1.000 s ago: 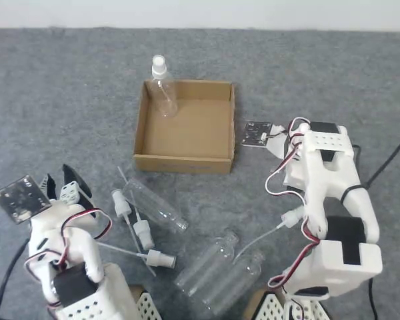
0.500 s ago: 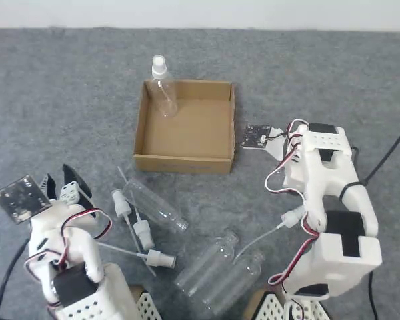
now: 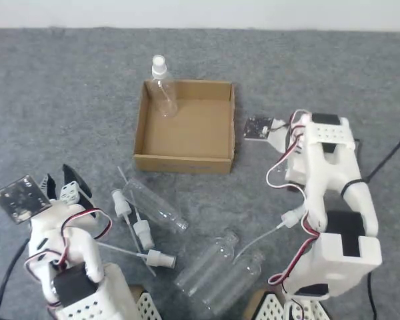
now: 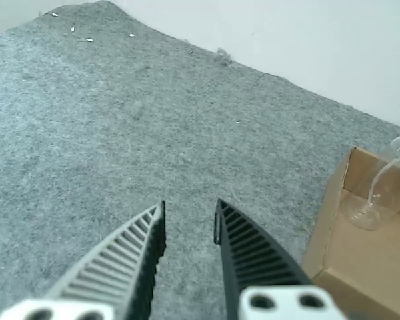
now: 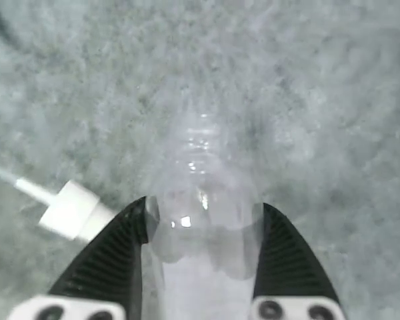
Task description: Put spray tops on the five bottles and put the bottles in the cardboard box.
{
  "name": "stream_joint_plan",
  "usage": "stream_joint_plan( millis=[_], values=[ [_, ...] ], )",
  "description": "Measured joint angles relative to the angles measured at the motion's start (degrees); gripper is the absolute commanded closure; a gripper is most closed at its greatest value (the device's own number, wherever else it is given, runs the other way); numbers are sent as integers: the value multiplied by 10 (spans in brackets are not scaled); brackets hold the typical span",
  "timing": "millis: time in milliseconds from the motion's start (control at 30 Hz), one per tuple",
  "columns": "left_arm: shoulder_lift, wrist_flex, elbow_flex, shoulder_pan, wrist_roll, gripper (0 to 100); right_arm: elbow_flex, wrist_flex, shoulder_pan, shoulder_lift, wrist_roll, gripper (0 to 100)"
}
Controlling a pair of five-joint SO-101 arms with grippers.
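Note:
My right gripper [image 5: 203, 207] is shut on a clear, topless bottle [image 5: 201, 167], held just above the grey mat. A white spray top [image 5: 70, 210] lies beside it, seen in the high view as the spray top [image 3: 295, 217] next to the right arm [image 3: 327, 173]. One capped bottle [image 3: 162, 90] leans in the far left corner of the cardboard box [image 3: 185, 162]. Three uncapped bottles [image 3: 157, 205] [image 3: 210, 263] [image 3: 239, 277] lie on the mat. Three spray tops [image 3: 122, 203] [image 3: 143, 233] [image 3: 160, 259] lie between them. My left gripper [image 4: 190, 207] [image 3: 61, 181] is open over bare mat, left of the box.
The grey mat [image 3: 67, 100] covers the whole table, with open room left of and behind the box [image 4: 360, 247]. The right arm's cables [image 3: 280, 177] hang near the box's right wall. Both arm bases stand at the near edge.
The right arm has shifted slightly toward the far side, beside the box's right wall. The left arm, bottles and spray tops have not moved.

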Motion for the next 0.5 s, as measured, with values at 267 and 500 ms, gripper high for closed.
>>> stream_joint_plan(
  millis=[267, 500],
  values=[
    [0, 0, 0, 0, 0, 884, -101, 115, 0, 0, -53, 928],
    [0, 0, 0, 0, 0, 884, -158, 190, 0, 0, -110, 928]
  ],
)
